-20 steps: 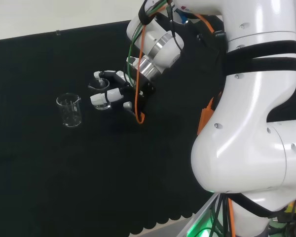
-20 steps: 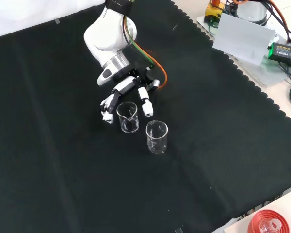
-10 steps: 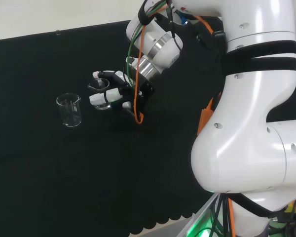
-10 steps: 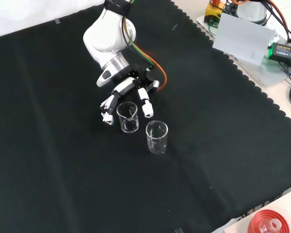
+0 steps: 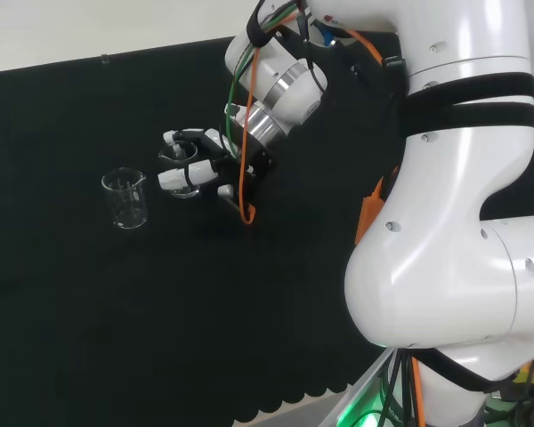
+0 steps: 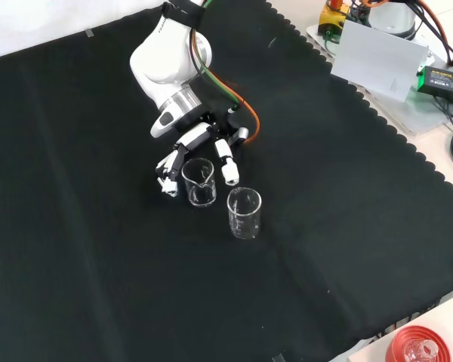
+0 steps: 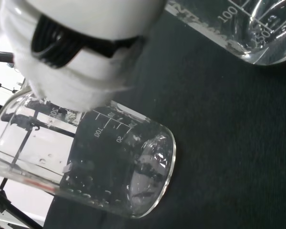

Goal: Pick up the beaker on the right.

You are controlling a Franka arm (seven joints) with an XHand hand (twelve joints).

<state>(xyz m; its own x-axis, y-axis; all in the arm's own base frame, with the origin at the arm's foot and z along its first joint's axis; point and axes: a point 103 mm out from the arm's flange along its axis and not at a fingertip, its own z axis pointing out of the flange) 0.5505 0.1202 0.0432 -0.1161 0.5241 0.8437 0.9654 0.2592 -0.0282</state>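
Two clear glass beakers stand on the black cloth. The nearer beaker (image 6: 199, 182) (image 5: 185, 173) sits between the fingers and thumb of the hand (image 6: 195, 136) (image 5: 215, 158). Fingers (image 6: 168, 167) pass one side of it and the thumb (image 6: 226, 157) the other, all fairly straight. The hand is open, and I cannot tell whether it touches the glass. This beaker (image 7: 86, 162) looks large in the wrist view, under a blurred white finger (image 7: 81, 47). The second beaker (image 6: 244, 213) (image 5: 125, 197) (image 7: 248, 28) stands free beside it, clear of the hand.
The arm's white links (image 5: 454, 205) take up the right of the head view. In the front view, electronics and a grey panel (image 6: 381, 60) lie off the cloth at the top right. A red ribbed stand (image 6: 419, 347) sits at the bottom right corner.
The hand has crept slightly further around the nearer beaker, with its wrist turning a little. Both beakers stay where they were.
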